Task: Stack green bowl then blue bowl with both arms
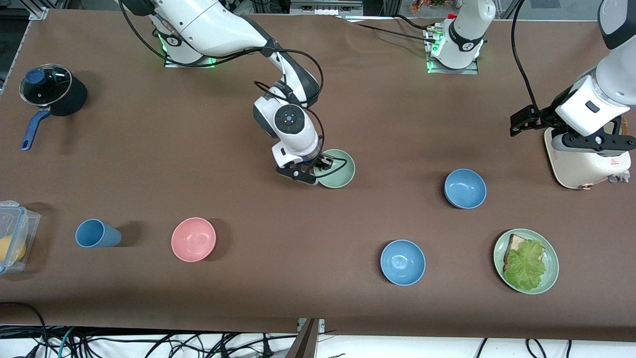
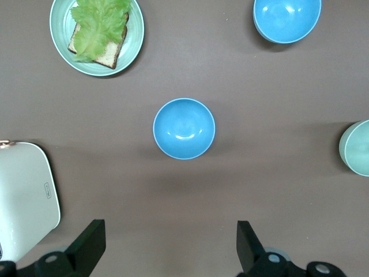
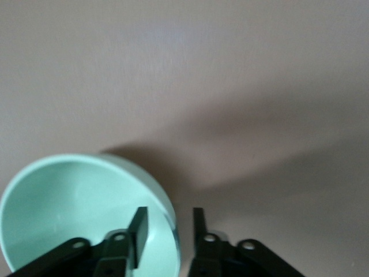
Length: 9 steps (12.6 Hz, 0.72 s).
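The green bowl (image 1: 340,169) sits on the table near its middle. My right gripper (image 1: 322,164) is down at the bowl's rim on the right arm's side, open, with one finger inside the bowl (image 3: 75,208) and one outside; the rim stands between the fingers (image 3: 139,226) without touching them. Two blue bowls stand toward the left arm's end: one (image 1: 465,188) farther from the front camera, one (image 1: 402,262) nearer. My left gripper (image 1: 594,143) is open and empty, high over a white appliance; the farther blue bowl (image 2: 184,128) lies below its camera.
A white appliance (image 1: 586,169) stands at the left arm's end. A green plate (image 1: 550,271) with bread and lettuce is near the front edge. A pink bowl (image 1: 193,239), blue cup (image 1: 97,233), plastic box (image 1: 15,238) and lidded pot (image 1: 49,92) lie toward the right arm's end.
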Each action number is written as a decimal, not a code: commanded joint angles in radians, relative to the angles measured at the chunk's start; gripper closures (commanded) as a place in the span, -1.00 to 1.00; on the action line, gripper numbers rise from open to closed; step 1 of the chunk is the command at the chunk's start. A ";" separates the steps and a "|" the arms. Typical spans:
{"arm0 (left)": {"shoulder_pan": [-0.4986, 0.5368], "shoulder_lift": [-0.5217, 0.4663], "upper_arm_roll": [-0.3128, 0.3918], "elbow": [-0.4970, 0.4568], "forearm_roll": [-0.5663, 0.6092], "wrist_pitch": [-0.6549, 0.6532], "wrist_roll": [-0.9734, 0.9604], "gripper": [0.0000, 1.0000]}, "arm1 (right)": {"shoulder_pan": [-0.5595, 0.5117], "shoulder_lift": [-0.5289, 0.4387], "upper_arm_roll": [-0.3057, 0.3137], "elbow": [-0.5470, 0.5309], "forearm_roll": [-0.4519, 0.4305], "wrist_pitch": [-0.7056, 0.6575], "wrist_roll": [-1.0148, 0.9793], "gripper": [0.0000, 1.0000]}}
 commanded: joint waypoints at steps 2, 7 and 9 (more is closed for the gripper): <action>0.007 0.012 -0.006 0.024 -0.006 -0.016 0.005 -1.00 | -0.023 -0.129 -0.082 0.029 -0.014 -0.204 -0.101 -0.98; 0.009 0.010 -0.006 0.024 -0.006 -0.019 0.005 -1.00 | -0.148 -0.439 -0.174 -0.090 0.001 -0.421 -0.491 -0.98; 0.007 0.012 -0.006 0.024 -0.006 -0.019 0.005 -1.00 | -0.209 -0.532 -0.200 -0.128 0.045 -0.474 -0.629 -0.98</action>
